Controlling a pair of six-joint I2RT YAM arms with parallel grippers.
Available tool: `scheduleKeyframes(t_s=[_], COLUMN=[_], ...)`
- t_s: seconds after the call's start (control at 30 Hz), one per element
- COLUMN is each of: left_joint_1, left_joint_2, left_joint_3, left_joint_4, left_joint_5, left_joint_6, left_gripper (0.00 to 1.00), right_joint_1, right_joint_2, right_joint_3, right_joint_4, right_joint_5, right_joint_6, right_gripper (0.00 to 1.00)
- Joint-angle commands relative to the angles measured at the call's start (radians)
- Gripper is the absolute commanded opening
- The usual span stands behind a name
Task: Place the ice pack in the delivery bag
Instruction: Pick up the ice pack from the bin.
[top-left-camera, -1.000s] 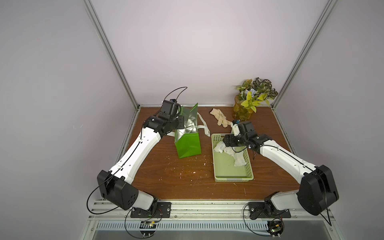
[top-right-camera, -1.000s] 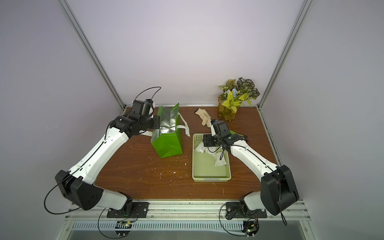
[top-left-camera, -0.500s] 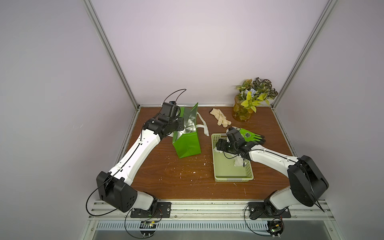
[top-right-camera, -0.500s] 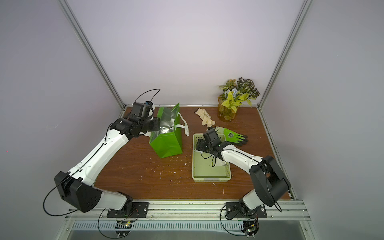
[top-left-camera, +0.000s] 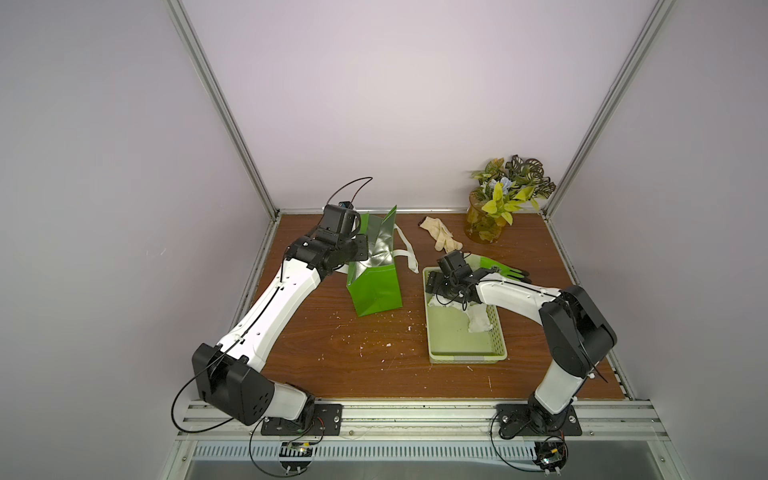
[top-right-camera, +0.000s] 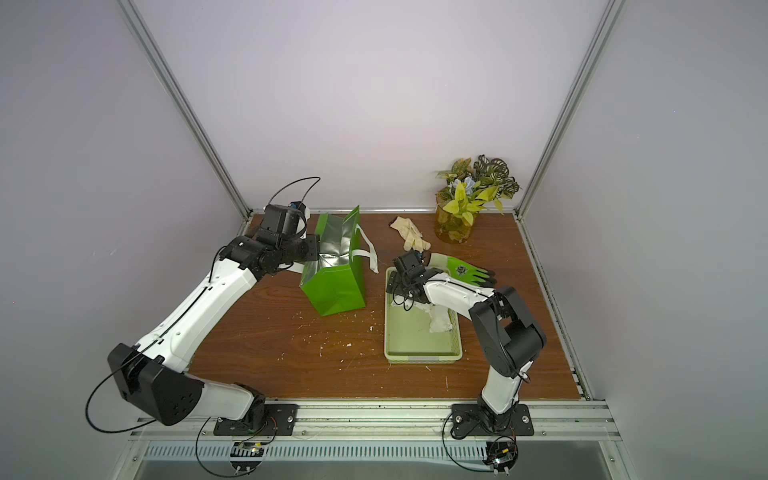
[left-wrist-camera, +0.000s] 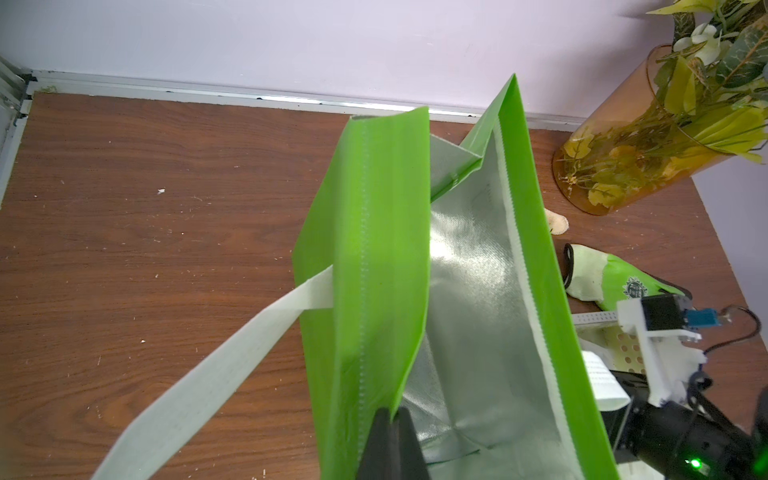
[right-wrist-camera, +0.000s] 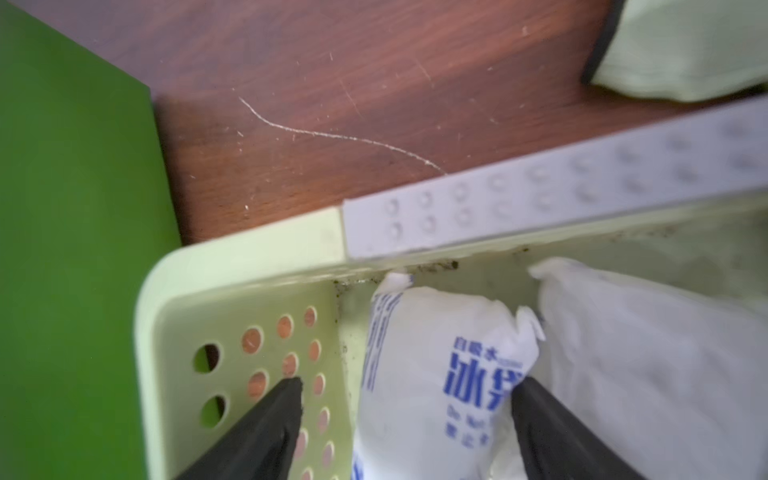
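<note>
Ice pack (right-wrist-camera: 436, 353), a white pouch with blue print, is seen lying in the pale green perforated basket (top-left-camera: 467, 358), in its upper left corner as the top views show it. A second white pouch (right-wrist-camera: 644, 353) lies just beside it. The pack is not yet grasped. The right gripper (right-wrist-camera: 407, 386) is lowered over it with its jaws spread wide, one finger by the perforated wall and the other at the seam between the two pouches. Whether either finger touches the pack cannot be told.

The delivery bag (top-left-camera: 376, 286) stands upright on the bench (top-left-camera: 332, 374), left of the basket in both top views, with a strip of bare wood between them. No pouch is seen in the part of its foil lining that shows. The rim of one side wall is pinched by the clenched left gripper (left-wrist-camera: 392, 413), so that the mouth is held agape.

The step in hand is judged to be the pickup, so the task is at an early stage. Next, the jaws would need to be closed on the printed pouch alone, without the neighbour or the basket wall being caught. A lift clear of the rim and a carry leftward over the bag's open mouth would then be called for. A soft pouch may sag or slip, so a firm grip across its middle is advised
</note>
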Motion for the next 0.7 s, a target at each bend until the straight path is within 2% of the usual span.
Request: scheduleKeyframes(t_s=[0.0, 0.07, 0.17, 0.2, 0.33, 0.37, 0.47, 0.53, 0.67], left_joint_1=[0.01, 0.011, 0.011, 0.01, 0.01, 0.011, 0.012, 0.016, 0.026], left_joint_2=[-0.005, -0.005, -0.001, 0.001, -0.003, -0.007, -0.022, -0.042, -0.087], left_joint_3=[-0.011, -0.014, -0.014, -0.014, -0.02, -0.023, -0.049, -0.088, -0.184], left_joint_4=[-0.005, 0.005, 0.01, 0.011, 0.012, 0.015, 0.042, 0.088, 0.217], left_joint_5=[0.017, 0.02, 0.019, 0.02, 0.022, 0.02, 0.024, 0.064, 0.159], left_joint_6=[-0.013, -0.016, -0.013, -0.013, -0.014, -0.014, -0.025, -0.04, -0.084], left_gripper=[0.0, 0.0, 0.0, 0.0, 0.0, 0.0, 0.0, 0.0, 0.0], right_joint_1=[0.025, 0.025, 0.025, 0.025, 0.025, 0.025, 0.024, 0.023, 0.023], right_joint_2=[0.023, 0.032, 0.044, 0.049, 0.03, 0.022, -0.022, -0.078, -0.239], right_joint_3=[0.016, -0.003, 0.005, 0.019, 0.043, 0.042, 0.043, 0.055, 0.072], right_joint_4=[-0.113, -0.104, -0.103, -0.118, -0.157, -0.162, -0.175, -0.177, -0.118], right_joint_5=[0.073, 0.077, 0.072, 0.073, 0.105, 0.107, 0.111, 0.128, 0.107], right_joint_6=[0.007, -0.004, -0.031, -0.042, -0.092, -0.103, -0.139, -0.167, -0.272], right_gripper=[0.85, 0.78, 0.57, 0.53, 0.51, 0.48, 0.3, 0.21, 0.19])
